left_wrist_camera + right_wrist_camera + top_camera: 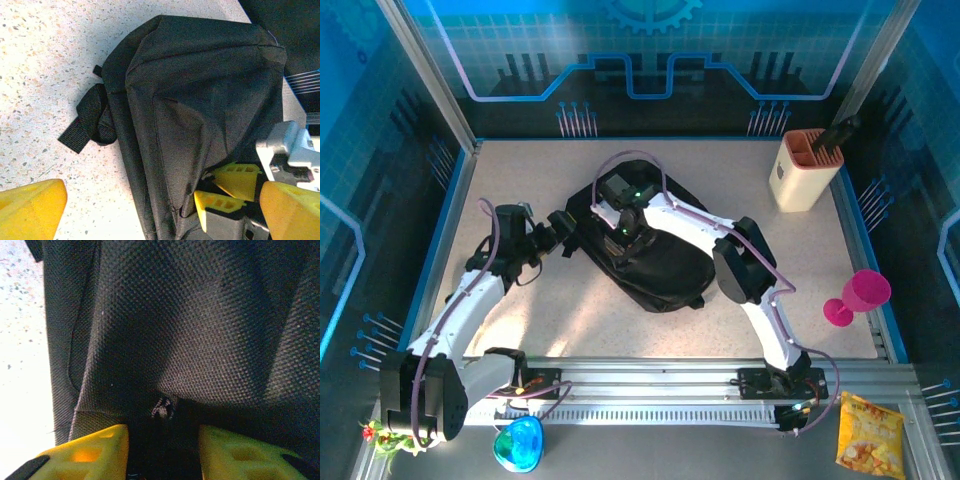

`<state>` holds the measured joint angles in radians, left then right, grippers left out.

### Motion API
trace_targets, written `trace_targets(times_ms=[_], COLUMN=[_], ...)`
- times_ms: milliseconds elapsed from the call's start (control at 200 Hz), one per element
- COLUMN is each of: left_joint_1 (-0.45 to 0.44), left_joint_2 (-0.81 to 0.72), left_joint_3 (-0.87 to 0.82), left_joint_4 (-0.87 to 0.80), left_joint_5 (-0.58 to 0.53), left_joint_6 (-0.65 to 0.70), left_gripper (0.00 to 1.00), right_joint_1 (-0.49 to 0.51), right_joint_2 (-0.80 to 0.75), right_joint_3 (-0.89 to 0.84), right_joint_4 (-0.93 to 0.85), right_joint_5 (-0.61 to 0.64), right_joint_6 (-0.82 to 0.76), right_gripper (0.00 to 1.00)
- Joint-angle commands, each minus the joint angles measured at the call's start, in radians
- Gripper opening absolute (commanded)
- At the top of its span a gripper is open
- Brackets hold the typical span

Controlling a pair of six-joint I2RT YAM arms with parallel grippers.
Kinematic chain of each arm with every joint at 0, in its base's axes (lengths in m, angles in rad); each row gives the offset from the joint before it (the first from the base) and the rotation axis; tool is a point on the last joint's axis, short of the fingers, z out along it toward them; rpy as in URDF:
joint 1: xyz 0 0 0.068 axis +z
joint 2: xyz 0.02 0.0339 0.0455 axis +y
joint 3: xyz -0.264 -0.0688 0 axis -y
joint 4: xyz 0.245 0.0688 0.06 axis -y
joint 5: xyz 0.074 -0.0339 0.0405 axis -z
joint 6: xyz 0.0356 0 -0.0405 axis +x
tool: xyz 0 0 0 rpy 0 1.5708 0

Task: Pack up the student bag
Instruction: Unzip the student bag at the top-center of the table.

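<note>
The speckled table (800, 290) bears the black student bag (655, 265) at its middle. My left claw (160, 210) hangs wide apart at the bag's end, holding nothing. My right claw (162, 440) is down on the fabric, its fingers partly closed; whether it pinches anything I cannot tell. A strap (87, 122) trails onto the table.

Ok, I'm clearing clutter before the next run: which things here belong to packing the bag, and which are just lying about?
For the job: student bag.
Lying about: knife block, pink goblet, snack packet.
</note>
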<state>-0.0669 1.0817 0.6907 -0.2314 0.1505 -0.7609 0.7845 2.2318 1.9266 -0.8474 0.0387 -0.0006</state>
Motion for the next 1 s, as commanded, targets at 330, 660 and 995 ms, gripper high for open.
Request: trace_targets(times_ms=[330,660,995], left_joint_1=[0.013,-0.007,-0.122], left_joint_2=[-0.013,0.075,0.261], left_joint_3=[-0.035,-0.095,-0.069], left_joint_4=[0.033,0.238,0.407], left_joint_5=[0.086,0.311,0.369], left_joint_6=[-0.014,-0.138,-0.206], left_gripper=[0.99,0.81,0.59], right_joint_1=[0.016,0.016,0.016], right_joint_2=[-0.078,-0.290,-0.370], right_joint_3=[-0.046,-0.245,-0.340], right_joint_4=[0.061,0.223,0.287], right_joint_5=[0.066,0.016,0.000], right_joint_6=[0.082,0.179,0.236], right_gripper=[0.00,0.00,0.00])
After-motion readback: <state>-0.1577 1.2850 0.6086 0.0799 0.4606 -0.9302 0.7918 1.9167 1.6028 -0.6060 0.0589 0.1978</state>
